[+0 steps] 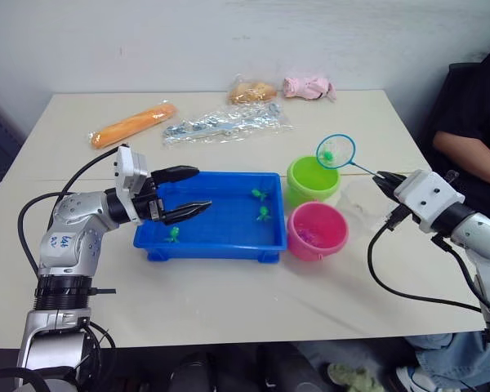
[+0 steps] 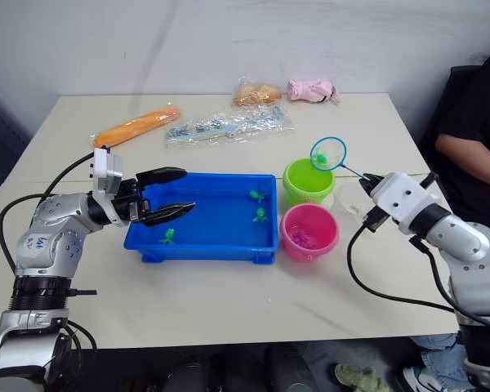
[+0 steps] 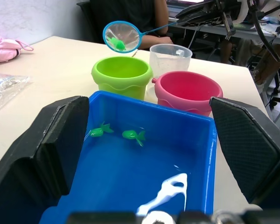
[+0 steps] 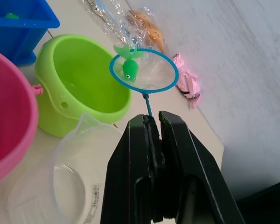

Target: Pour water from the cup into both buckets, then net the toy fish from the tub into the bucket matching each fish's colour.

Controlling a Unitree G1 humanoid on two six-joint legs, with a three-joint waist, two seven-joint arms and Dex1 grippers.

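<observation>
My right gripper (image 1: 380,180) is shut on the thin handle of the net (image 1: 337,150). The blue hoop hangs over the far right rim of the lime green bucket (image 1: 312,181) with one green fish (image 4: 129,66) in its mesh. In front of it stands the pink bucket (image 1: 317,232), with pink fish (image 2: 305,238) inside. The clear cup (image 1: 361,201) stands just right of both buckets, under my right gripper. Three green fish (image 1: 263,213) lie in the blue tub (image 1: 220,214). Over the tub's left end my left gripper (image 1: 204,189) stands open and holds nothing.
Along the table's far side lie an orange bread-like stick (image 1: 133,124), a clear bag of metal parts (image 1: 224,124), a bagged bun (image 1: 251,91) and a pink soft toy (image 1: 309,86). A person (image 1: 474,122) sits at the table's right edge.
</observation>
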